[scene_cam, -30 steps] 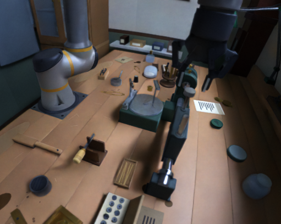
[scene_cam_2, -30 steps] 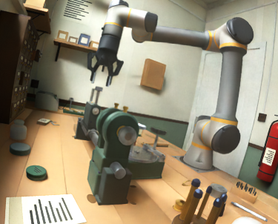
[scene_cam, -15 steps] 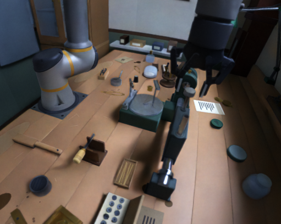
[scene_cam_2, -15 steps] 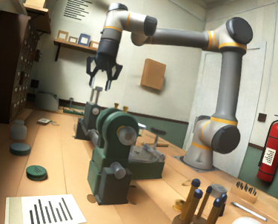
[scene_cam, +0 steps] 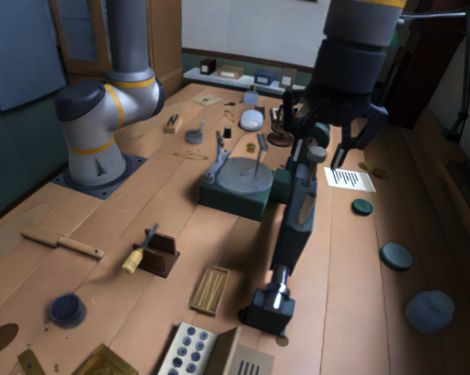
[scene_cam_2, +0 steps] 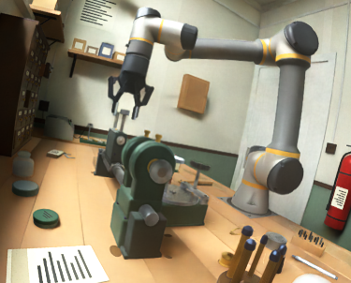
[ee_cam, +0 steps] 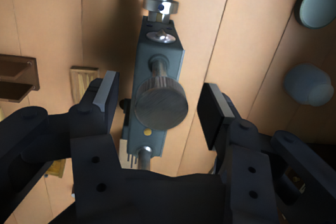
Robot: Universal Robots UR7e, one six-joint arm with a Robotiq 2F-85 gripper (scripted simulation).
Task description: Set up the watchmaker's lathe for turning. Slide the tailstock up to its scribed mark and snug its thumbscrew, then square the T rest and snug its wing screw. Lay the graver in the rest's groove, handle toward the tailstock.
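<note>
The lathe lies along the middle of the bench. Its grey-blue tailstock [scene_cam: 301, 202] sits on the bed bar, with a knurled thumbscrew [ee_cam: 161, 103] standing up from its top. My gripper [ee_cam: 157, 108] hovers open just above the thumbscrew, one finger on each side, and holds nothing. The green headstock [scene_cam_2: 143, 164] stands at the far end of the bed. The T rest [scene_cam: 261, 142] rises over the round grey base plate [scene_cam: 244, 175]. The graver [scene_cam: 140, 250], with a yellow handle, leans on a brown wooden stand at the front left.
The arm's base [scene_cam: 94, 138] stands at the bench's left. A printed sheet [scene_cam: 349, 178], green and grey round lids [scene_cam: 395, 256] and a grey jar [scene_cam: 429, 310] lie to the right of the lathe. A wooden tray [scene_cam: 209, 290] and a knife [scene_cam: 62, 242] lie in front.
</note>
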